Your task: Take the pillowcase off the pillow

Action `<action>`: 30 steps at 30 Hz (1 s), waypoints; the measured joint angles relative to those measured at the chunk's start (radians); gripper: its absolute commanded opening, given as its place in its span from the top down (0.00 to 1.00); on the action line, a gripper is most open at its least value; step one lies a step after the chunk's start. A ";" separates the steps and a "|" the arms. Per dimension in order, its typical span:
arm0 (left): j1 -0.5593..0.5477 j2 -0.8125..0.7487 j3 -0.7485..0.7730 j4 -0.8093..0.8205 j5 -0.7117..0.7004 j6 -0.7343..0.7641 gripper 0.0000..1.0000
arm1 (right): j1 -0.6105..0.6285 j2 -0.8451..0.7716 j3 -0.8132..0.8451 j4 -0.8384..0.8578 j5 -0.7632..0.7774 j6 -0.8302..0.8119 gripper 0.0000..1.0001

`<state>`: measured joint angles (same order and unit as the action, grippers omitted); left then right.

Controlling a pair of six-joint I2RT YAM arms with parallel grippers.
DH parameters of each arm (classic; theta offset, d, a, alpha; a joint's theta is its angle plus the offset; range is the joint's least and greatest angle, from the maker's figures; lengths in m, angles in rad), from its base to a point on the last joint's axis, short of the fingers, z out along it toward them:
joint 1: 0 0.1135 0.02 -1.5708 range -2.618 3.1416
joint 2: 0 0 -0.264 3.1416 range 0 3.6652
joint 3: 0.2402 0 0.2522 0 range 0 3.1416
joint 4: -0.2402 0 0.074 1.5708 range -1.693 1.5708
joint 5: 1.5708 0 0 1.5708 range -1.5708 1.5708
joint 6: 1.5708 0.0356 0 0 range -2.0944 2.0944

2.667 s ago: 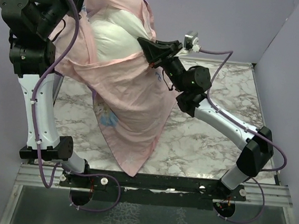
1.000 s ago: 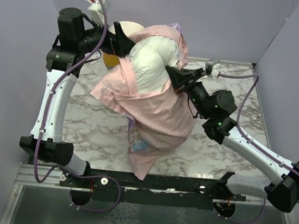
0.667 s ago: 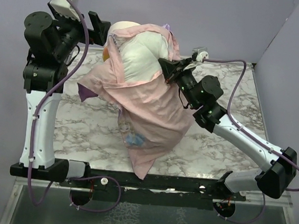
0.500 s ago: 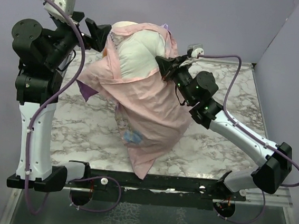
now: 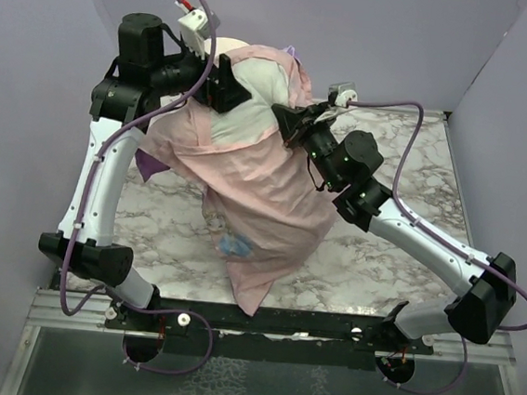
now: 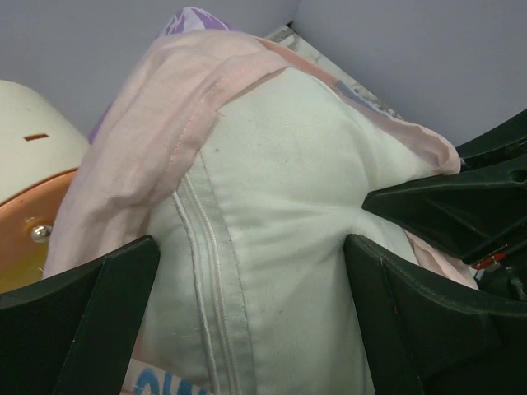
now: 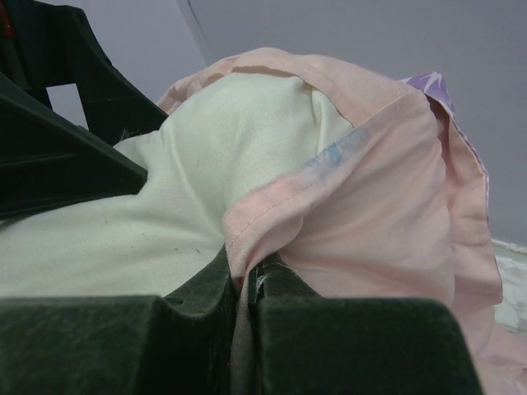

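The off-white pillow [image 5: 240,125] is held up above the table, its bare end sticking out of the pale pink pillowcase [image 5: 264,193], which hangs down inside out. My left gripper [image 5: 229,87] is open, and its fingers straddle the bare pillow [image 6: 288,206] by its zip seam. Pink pillowcase [image 6: 165,123] lies folded back over the far side. My right gripper [image 5: 284,125] is shut on the pillowcase hem [image 7: 247,239], close beside the pillow [image 7: 181,164]. One left finger [image 7: 49,156] shows just across from it.
A cream-and-orange round drawer unit [image 6: 25,164] stands behind the pillow at the back left. The marble table [image 5: 408,155] is walled on three sides. The hanging pillowcase reaches down near the table's front edge [image 5: 245,294].
The left arm has swung back in from the left, and its open jaws now sit over the bare end of the pillow. The right gripper keeps its hold on the hem.
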<state>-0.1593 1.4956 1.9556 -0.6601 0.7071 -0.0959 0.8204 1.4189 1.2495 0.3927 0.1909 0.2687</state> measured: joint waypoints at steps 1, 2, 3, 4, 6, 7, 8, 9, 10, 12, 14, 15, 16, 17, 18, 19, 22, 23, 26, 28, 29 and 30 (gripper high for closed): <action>-0.015 0.025 0.021 -0.028 -0.002 0.011 0.01 | 0.003 -0.005 -0.006 0.000 0.000 0.000 0.99; -0.025 0.042 0.036 -0.050 -0.006 0.022 0.01 | 0.005 -0.010 -0.012 0.000 0.004 -0.001 0.99; -0.036 0.056 0.058 -0.080 -0.018 0.039 0.01 | 0.004 -0.017 -0.020 -0.001 0.006 -0.001 0.99; -0.044 0.064 0.079 -0.106 -0.029 0.058 0.01 | 0.004 -0.022 -0.027 -0.001 0.007 -0.002 0.99; -0.053 0.075 0.121 -0.165 -0.051 0.098 0.01 | 0.005 -0.030 -0.033 -0.002 0.007 -0.005 0.99; -0.055 0.079 0.145 -0.201 -0.057 0.121 0.04 | 0.005 -0.034 -0.034 -0.002 0.006 -0.006 0.99; -0.057 0.081 0.162 -0.230 -0.057 0.138 0.12 | 0.005 -0.040 -0.035 -0.002 0.004 -0.010 0.99; -0.057 0.082 0.171 -0.252 -0.056 0.150 0.27 | 0.005 -0.043 -0.035 -0.002 0.002 -0.013 0.99; -0.057 0.082 0.176 -0.277 -0.047 0.161 0.52 | 0.005 -0.046 -0.035 -0.003 -0.001 -0.013 0.99; -0.057 0.082 0.172 -0.306 -0.023 0.168 0.83 | 0.006 -0.050 -0.035 -0.006 -0.008 -0.013 0.96; -0.057 0.083 0.156 -0.312 0.005 0.161 0.99 | 0.007 -0.056 -0.035 -0.013 -0.018 -0.011 0.84; -0.058 0.084 0.150 -0.312 0.014 0.155 1.00 | 0.007 -0.059 -0.035 -0.023 -0.022 -0.007 0.72; -0.058 0.085 0.148 -0.310 0.022 0.150 1.00 | 0.007 -0.064 -0.035 -0.038 -0.024 0.000 0.54; -0.059 0.087 0.148 -0.304 0.026 0.141 1.00 | 0.007 -0.069 -0.030 -0.060 -0.027 0.000 0.43; -0.059 0.088 0.150 -0.297 0.027 0.132 1.00 | 0.003 -0.071 -0.012 -0.101 -0.033 0.011 0.35; -0.059 0.090 0.157 -0.291 0.026 0.126 1.00 | -0.002 -0.071 0.010 -0.132 -0.038 0.012 0.28; -0.058 0.113 0.224 -0.278 0.022 0.103 1.00 | -0.039 -0.071 0.120 -0.271 -0.057 0.016 0.16; -0.058 0.126 0.256 -0.272 0.021 0.097 1.00 | -0.056 -0.073 0.168 -0.317 -0.070 0.013 0.14; -0.059 0.150 0.325 -0.250 0.021 0.082 1.00 | -0.090 -0.090 0.278 -0.401 -0.124 -0.010 0.03; -0.059 0.151 0.332 -0.241 0.025 0.074 1.00 | -0.100 -0.086 0.389 -0.460 -0.191 -0.026 0.00; -0.061 0.151 0.331 -0.240 0.028 0.069 1.00 | -0.099 -0.070 0.467 -0.492 -0.238 -0.035 0.00; -0.063 0.151 0.330 -0.238 0.030 0.064 1.00 | -0.099 -0.055 0.527 -0.513 -0.277 -0.040 0.00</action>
<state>-0.2222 1.6463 2.2852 -0.8986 0.7372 -0.0315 0.7212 1.3643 1.7767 -0.1207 -0.0856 0.2291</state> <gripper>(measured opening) 0.060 0.987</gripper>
